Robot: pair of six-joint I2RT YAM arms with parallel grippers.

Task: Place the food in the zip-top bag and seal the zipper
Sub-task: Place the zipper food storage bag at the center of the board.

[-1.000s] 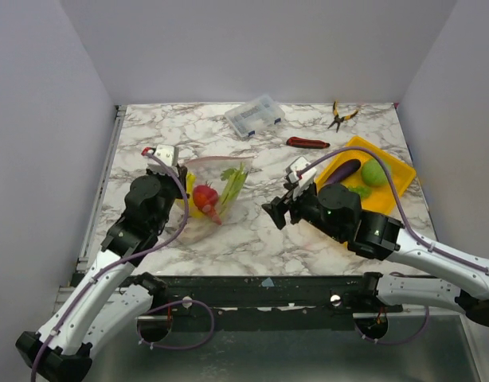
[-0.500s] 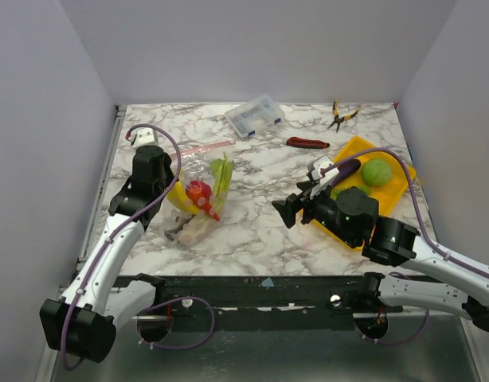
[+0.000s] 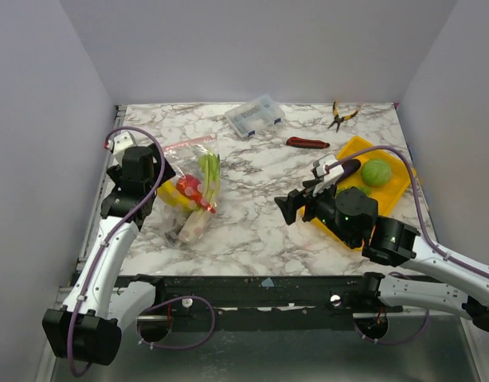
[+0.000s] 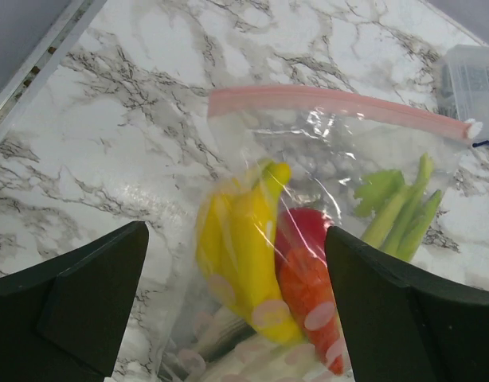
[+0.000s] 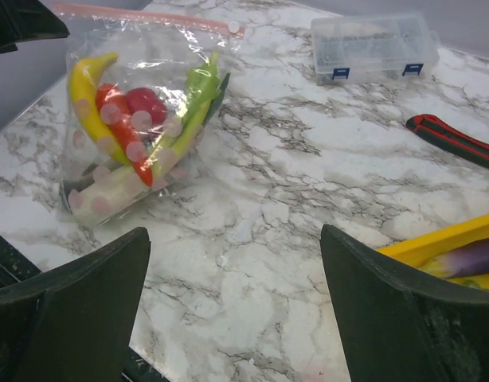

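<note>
Now food (image 4: 296, 270) in bag (image 4: 308, 135), L gripper (image 4: 235, 239) spread

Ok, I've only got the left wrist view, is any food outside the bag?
Observer: Yes, an eggplant and a green ball lie on the yellow tray.
Operator: And the other arm?
Observer: The right gripper hangs open and empty above the table, between bag and tray.
Operator: Any tools around?
Observer: A red-handled tool lies on the table beyond that gripper.
</note>
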